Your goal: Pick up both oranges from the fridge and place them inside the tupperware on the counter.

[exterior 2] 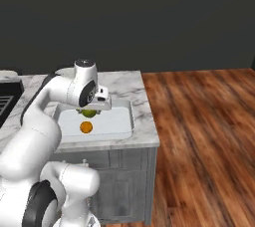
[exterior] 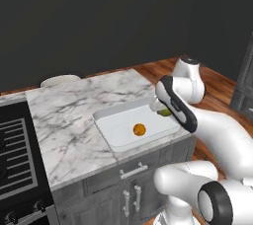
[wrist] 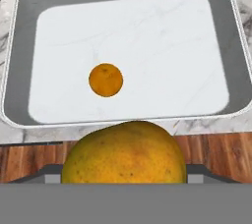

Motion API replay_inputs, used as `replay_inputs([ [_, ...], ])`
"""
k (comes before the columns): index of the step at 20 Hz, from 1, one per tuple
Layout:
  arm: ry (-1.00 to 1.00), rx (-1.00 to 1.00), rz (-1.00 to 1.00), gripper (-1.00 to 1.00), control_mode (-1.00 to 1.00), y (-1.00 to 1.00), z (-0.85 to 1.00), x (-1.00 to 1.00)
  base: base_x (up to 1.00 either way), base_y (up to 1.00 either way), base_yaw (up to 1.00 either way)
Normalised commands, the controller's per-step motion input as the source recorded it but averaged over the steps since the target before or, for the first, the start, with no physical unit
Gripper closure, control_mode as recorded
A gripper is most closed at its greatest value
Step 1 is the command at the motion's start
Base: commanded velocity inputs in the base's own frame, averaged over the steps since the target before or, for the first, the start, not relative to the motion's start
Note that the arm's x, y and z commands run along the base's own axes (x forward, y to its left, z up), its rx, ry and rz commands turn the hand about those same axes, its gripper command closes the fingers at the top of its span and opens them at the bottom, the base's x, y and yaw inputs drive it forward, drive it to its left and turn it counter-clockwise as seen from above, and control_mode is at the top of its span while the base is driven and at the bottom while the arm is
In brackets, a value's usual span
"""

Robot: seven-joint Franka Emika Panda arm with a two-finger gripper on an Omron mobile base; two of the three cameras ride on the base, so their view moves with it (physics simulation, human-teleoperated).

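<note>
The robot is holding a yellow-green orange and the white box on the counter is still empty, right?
Not quite. The tupperware is not empty: the bright orange already lies on its floor, as the hand view shows. The rest is right: the gripper holds the yellow-green orange, and the tupperware sits on the counter.

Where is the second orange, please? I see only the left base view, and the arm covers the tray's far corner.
Observer: The yellow-green orange sits between the gripper fingers, above the tupperware; the hand view shows it close up.
Operator: Is it over the tray floor or over the rim?
Observer: In the hand view the near rim lies just beyond the fruit, with wood floor beneath it.
Operator: And the bright orange?
Observer: The bright orange rests on the tray floor, left of centre, apart from the walls.
</note>
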Motion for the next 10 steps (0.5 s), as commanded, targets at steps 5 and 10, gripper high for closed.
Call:
replay_inputs([
  [5, 0.02, -0.03, 0.03, 1.0, -1.0, 0.0, -0.65, 0.39, 0.0, 0.0, 0.0],
  [10, 0.01, 0.0, 0.04, 1.0, -1.0, 0.0, -0.49, 0.39, 0.0, 0.0, 0.0],
])
